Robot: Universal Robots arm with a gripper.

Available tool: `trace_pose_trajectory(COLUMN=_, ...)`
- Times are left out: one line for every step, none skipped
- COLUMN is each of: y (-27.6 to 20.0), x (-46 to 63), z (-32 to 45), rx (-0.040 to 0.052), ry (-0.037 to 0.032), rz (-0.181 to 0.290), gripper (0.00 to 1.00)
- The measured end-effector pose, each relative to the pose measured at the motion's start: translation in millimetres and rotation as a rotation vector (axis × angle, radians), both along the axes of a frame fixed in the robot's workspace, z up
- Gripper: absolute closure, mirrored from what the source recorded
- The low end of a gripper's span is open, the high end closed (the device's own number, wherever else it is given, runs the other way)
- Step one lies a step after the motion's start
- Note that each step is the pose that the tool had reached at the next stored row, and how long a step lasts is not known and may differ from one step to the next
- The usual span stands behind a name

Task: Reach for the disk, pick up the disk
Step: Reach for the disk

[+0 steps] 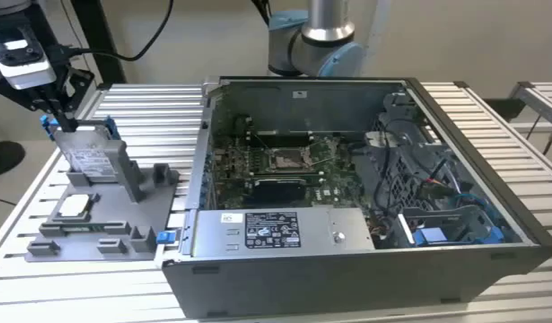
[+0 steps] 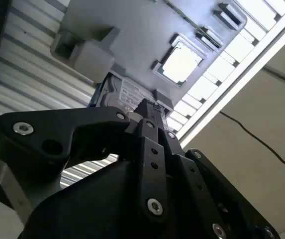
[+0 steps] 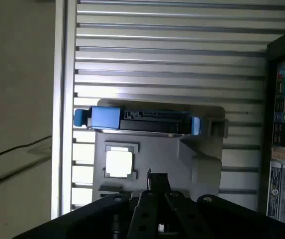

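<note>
The disk [image 1: 90, 156] stands on edge in a slot of the grey fixture [image 1: 123, 225], at the exterior view's left, its white label facing forward and blue rails at both ends. My gripper [image 1: 64, 118] hangs just over the disk's top edge near its left corner, fingers drawn together with nothing between them. The first wrist view looks down on the disk [image 3: 152, 121] edge-on, and the gripper [image 3: 157, 179] sits apart from it there. In the second wrist view the gripper [image 2: 148, 108] is close over the disk [image 2: 126, 93].
A pale square processor chip [image 1: 76, 205] lies flat in the fixture in front of the disk. An open computer case [image 1: 366, 269] stands to the exterior view's right on the slatted metal table [image 1: 150, 94]. The arm's base [image 1: 316, 40] rises behind the case.
</note>
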State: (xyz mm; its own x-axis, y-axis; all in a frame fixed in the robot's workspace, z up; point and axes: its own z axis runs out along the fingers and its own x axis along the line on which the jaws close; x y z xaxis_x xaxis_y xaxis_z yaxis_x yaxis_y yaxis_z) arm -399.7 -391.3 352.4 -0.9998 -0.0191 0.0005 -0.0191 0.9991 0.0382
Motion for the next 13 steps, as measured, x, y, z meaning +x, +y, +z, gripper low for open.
trace_pose_trajectory(y=0.0, x=0.0, z=0.0, rx=0.0000, ry=0.0000, rz=0.000, gripper=1.00)
trace_pose_trajectory(y=0.0, x=0.0, z=0.0, rx=0.0000, ry=0.0000, rz=0.000, gripper=1.00)
trace_pose_trajectory(y=0.0, x=0.0, z=0.0, rx=0.0000, ry=0.0000, rz=0.000, gripper=1.00)
trace_pose_trajectory(y=0.0, x=0.0, z=0.0, rx=0.0000, ry=0.0000, rz=0.000, gripper=1.00)
trace_pose_trajectory(y=0.0, x=0.0, z=0.0, rx=0.0000, ry=0.0000, rz=0.000, gripper=1.00)
trace_pose_trajectory(y=0.0, x=0.0, z=0.0, rx=0.0000, ry=0.0000, rz=0.000, gripper=1.00)
trace_pose_trajectory(y=0.0, x=0.0, z=0.0, rx=0.0000, ry=0.0000, rz=0.000, gripper=1.00)
trace_pose_trajectory(y=0.0, x=0.0, z=0.0, rx=0.0000, ry=0.0000, rz=0.000, gripper=1.00)
trace_pose_trajectory(y=0.0, x=0.0, z=0.0, rx=0.0000, ry=0.0000, rz=0.000, gripper=1.00)
trace_pose_trajectory(y=0.0, x=0.0, z=0.0, rx=0.0000, ry=0.0000, rz=0.000, gripper=1.00)
trace_pose_trajectory(y=0.0, x=0.0, z=0.0, rx=0.0000, ry=0.0000, rz=0.000, gripper=1.00)
trace_pose_trajectory(y=0.0, x=0.0, z=0.0, rx=0.0000, ry=0.0000, rz=0.000, gripper=1.00)
trace_pose_trajectory(y=0.0, x=0.0, z=0.0, rx=0.0000, ry=0.0000, rz=0.000, gripper=1.00)
